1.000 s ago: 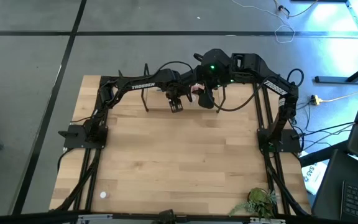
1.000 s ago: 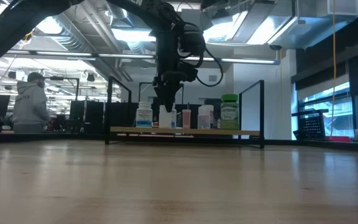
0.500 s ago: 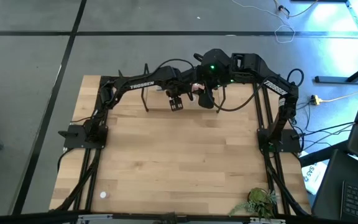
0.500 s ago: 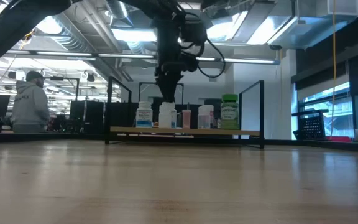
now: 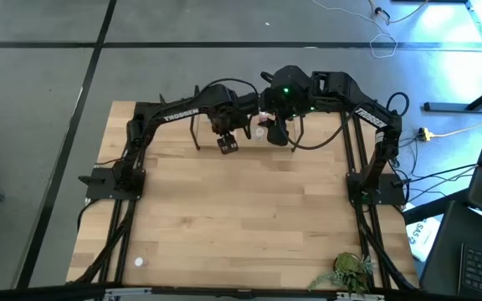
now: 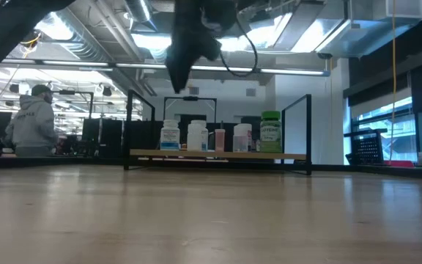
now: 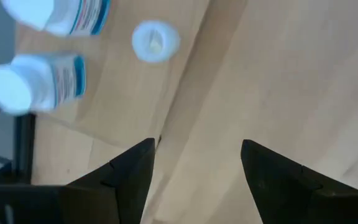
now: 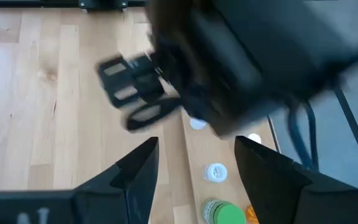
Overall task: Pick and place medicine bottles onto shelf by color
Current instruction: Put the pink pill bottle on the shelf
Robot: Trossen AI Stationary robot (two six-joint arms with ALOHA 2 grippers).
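About seven small medicine bottles [image 6: 216, 138] are lined up on the light wooden shelf [image 6: 218, 155] at the bench's far edge.

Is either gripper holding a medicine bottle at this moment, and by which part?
Nothing is held. The left gripper is open and empty above the table; the right gripper is also open and empty.

About 7 medicine bottles [image 6: 216, 137] upright on shelf [image 6: 218, 155] — 1 green.

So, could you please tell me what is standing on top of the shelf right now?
On the shelf stands a row of medicine bottles: two white ones, a slim pink one, a pale one and a green one. A couple more stand behind that row.
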